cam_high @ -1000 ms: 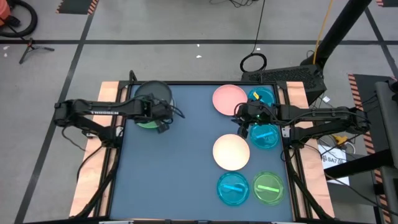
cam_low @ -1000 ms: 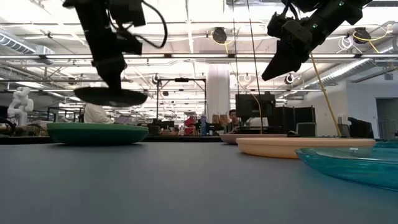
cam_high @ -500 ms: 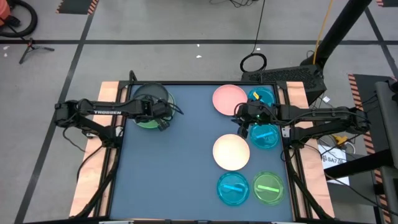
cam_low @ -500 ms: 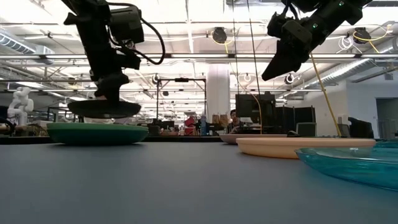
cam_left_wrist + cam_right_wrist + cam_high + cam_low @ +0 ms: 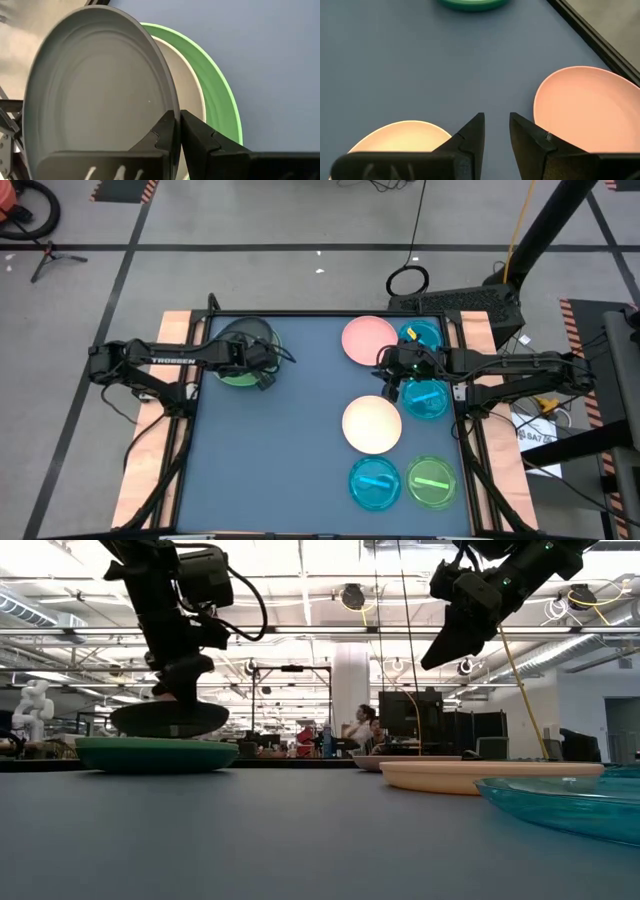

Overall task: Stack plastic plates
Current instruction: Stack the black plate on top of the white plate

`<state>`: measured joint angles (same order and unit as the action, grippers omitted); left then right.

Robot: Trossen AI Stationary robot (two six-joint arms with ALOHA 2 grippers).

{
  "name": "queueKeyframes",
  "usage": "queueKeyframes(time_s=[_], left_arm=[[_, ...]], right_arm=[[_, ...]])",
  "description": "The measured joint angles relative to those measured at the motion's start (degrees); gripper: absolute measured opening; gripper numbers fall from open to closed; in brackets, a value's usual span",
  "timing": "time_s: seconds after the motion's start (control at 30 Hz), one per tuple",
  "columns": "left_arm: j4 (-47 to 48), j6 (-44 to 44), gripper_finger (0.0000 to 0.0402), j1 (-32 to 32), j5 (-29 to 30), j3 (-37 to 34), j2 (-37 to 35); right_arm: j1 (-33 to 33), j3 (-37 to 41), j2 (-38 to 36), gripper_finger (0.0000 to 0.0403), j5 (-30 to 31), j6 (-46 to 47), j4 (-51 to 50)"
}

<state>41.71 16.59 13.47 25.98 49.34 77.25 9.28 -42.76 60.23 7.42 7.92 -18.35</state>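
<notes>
At the table's far left, my left gripper (image 5: 260, 368) is shut on a grey plate (image 5: 100, 90). That plate hangs tilted just over a stack (image 5: 155, 753) of a white plate (image 5: 189, 85) on a light green one (image 5: 217, 87); whether it touches the stack cannot be told. My right gripper (image 5: 386, 385) stands open above the table with nothing between its fingers. It is between the pink plate (image 5: 368, 340) and the cream plate (image 5: 372, 425). My left gripper pinches the grey plate's rim (image 5: 172, 112) between its two fingers, one on the plate's upper face and one beneath it. The fingers slant down onto the rim on the side toward the table's middle. The plate (image 5: 168, 720) hangs tilted below the gripper.
Translucent blue plates lie at the right: one at the far edge (image 5: 422, 335), one under the right arm (image 5: 428, 400), one near the front (image 5: 375, 483). A lime plate (image 5: 432, 483) lies beside the front one. The middle of the blue mat (image 5: 290, 450) is bare.
My left gripper has come down with the grey plate, rolling a little. The plate, which hung well above the green stack, now sits just over it. My right gripper has kept still.
</notes>
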Motion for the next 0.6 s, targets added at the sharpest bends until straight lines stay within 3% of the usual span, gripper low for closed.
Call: queueKeyframes(time_s=[0.6], left_arm=[[0.0,3.9,0.0031,0.0,0.0,0.0,0.0]], right_arm=[[0.0,0.0,0.0,0.0086,0.0,0.0,-0.5]])
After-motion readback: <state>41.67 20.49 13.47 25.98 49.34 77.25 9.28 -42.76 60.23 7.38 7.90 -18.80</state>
